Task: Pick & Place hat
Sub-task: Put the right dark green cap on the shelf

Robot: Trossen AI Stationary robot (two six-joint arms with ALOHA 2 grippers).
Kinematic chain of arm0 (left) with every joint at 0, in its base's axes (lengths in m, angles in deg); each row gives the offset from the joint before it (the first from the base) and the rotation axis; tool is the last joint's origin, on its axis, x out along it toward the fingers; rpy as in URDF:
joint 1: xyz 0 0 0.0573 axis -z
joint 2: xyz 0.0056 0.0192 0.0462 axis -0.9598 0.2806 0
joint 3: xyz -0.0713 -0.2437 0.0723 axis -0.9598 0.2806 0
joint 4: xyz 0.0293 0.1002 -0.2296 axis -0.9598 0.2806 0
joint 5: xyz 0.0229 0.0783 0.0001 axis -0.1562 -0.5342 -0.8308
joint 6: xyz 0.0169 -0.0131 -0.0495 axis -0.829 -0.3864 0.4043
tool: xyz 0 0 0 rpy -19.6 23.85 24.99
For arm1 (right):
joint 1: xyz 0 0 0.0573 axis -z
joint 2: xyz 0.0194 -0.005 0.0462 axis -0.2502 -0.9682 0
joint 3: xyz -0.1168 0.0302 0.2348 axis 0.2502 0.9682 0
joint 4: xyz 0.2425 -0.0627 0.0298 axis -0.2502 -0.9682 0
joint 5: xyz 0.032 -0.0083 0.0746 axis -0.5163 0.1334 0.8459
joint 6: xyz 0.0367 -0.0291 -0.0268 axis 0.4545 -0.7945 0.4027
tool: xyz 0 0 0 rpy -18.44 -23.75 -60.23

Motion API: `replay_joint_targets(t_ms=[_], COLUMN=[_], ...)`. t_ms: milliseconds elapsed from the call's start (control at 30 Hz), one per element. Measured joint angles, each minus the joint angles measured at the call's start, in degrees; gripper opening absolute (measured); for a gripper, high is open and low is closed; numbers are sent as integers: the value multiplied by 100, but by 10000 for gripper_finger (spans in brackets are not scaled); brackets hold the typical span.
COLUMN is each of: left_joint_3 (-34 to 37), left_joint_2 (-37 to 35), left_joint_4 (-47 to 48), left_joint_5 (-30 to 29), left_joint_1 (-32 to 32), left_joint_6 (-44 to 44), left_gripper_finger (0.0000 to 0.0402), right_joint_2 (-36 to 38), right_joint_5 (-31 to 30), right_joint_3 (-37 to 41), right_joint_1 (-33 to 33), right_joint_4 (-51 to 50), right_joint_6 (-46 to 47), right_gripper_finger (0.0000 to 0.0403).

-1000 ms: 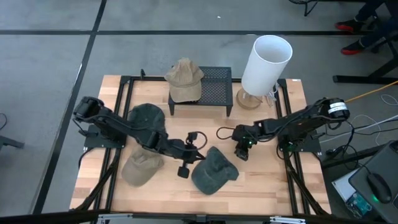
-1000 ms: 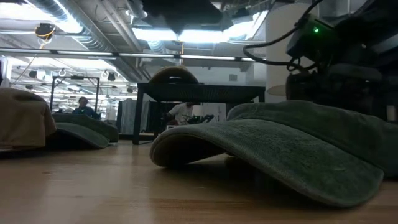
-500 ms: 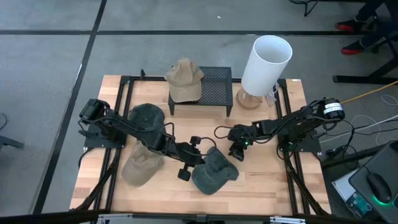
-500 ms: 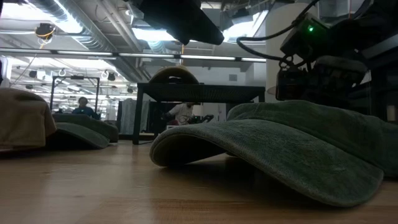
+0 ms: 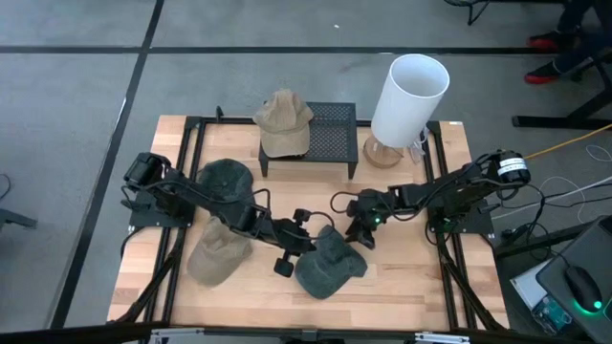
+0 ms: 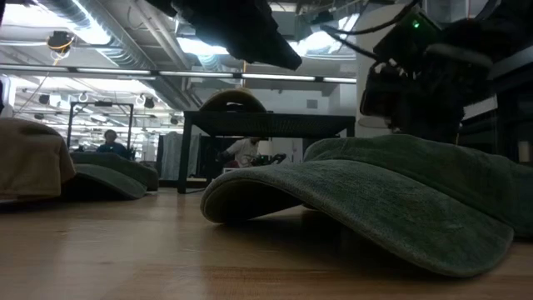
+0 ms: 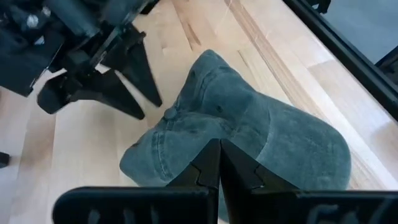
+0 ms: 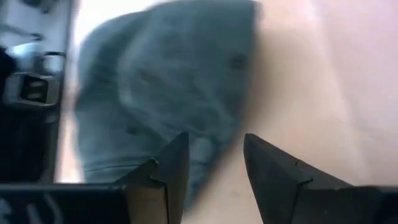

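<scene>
High view: four hats share the wooden table [image 5: 421, 287]. The dark green hat [image 5: 328, 264] lies near the front middle, flat on the wood, with both arms meeting over it. The left gripper [image 5: 308, 237] sits at that hat's rear-left edge, its jaws pressed fully together and holding nothing (the left wrist view shows the two dark fingers [image 7: 219, 168] meeting in a point above the crown). The right gripper [image 5: 358, 233] hangs just behind the hat's rear-right edge, jaws standing apart with nothing between them; in the right wrist view the fingers [image 8: 171, 168] frame the hat's edge and bare wood, though the blur makes it hard to say whether they touch the cloth.

A second dark green hat [image 5: 225, 182] lies at the left, under the left arm, and a tan hat [image 5: 216, 254] rests in front of it. Another tan hat [image 5: 283, 122] sits on the black mesh rack [image 5: 332, 137] at the rear. Beside the rack stands a white cylinder [image 5: 408, 96] on a round wooden base.
</scene>
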Motion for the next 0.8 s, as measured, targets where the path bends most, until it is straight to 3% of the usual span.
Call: replay_joint_targets(t_ms=[200,667,800], left_joint_3=[0,0,0], left_joint_2=[0,0,-1], left_joint_4=[11,2,2], left_joint_5=[4,-157,-157], left_joint_1=[5,-28,-27], left_joint_6=[0,0,-1], left_gripper_finger=[5,5,1], right_joint_2=[-64,-300,-499], right_joint_5=[-47,-1464,-1975], right_joint_3=[-2,-339,-546], right_joint_1=[-336,-1053,-1209], right_joint_4=[-23,-58,-766], right_joint_6=[-253,-866,-883], right_gripper_finger=[153,153,153])
